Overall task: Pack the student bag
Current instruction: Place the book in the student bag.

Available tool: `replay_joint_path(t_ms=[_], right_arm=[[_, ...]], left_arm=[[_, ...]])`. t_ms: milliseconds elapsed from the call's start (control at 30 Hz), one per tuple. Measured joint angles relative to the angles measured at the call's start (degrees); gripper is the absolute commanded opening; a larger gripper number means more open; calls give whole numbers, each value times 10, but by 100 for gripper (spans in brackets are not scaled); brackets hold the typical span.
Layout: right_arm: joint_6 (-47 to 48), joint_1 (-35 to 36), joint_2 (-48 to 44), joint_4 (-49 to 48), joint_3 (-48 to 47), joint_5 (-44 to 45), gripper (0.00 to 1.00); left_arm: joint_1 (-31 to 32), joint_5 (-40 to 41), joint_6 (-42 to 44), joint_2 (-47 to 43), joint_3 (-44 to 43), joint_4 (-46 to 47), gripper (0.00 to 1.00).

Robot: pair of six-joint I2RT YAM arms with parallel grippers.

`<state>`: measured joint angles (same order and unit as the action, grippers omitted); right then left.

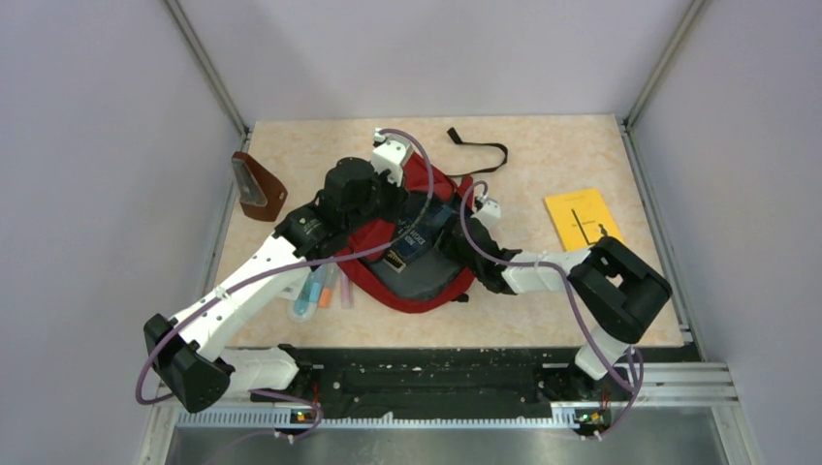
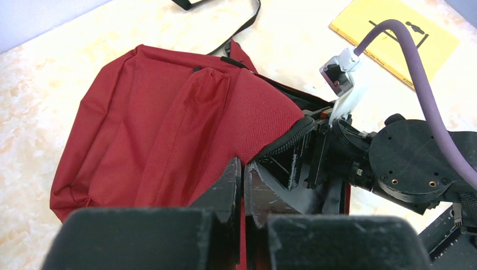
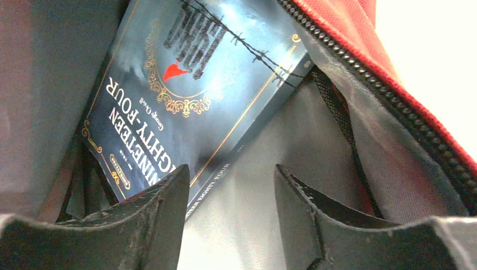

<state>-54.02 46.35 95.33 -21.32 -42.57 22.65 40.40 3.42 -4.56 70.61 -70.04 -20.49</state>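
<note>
The student bag (image 2: 140, 124) lies mid-table (image 1: 562, 300). Its long axis runs away from the arm bases, with the rounded end nearest them and a black strap (image 1: 480, 147) trailing from the far end. It is soft, finely woven dark-red cloth with a coarse black zipper (image 3: 394, 95) and a smooth grey lining. The left gripper (image 2: 243, 185) is clenched on its raised flap edge. The right gripper (image 3: 230, 197) sits inside the bag, jaws apart and holding nothing, over a glossy blue book (image 3: 185, 84). A flat yellow booklet (image 1: 582, 218) lies right of the bag.

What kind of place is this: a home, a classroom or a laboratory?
Most likely a robot test cell in a laboratory: a left arm and a right arm bolted to a black rail at the table edge, and plain walls with metal posts closing it in.
</note>
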Motion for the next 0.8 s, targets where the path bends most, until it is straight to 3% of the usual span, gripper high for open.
replay_joint_path(t_ms=[200, 533, 667, 800], right_arm=[[20, 0, 22, -23, -7, -13, 37], [61, 0, 97, -31, -101, -43, 34], [70, 0, 102, -29, -108, -48, 39], [83, 0, 100, -28, -107, -55, 57]], left_arm=[[0, 0, 0, 0, 0, 0, 0], [0, 0, 0, 0, 0, 0, 0], [0, 0, 0, 0, 0, 1, 0], [0, 0, 0, 0, 0, 2, 0]])
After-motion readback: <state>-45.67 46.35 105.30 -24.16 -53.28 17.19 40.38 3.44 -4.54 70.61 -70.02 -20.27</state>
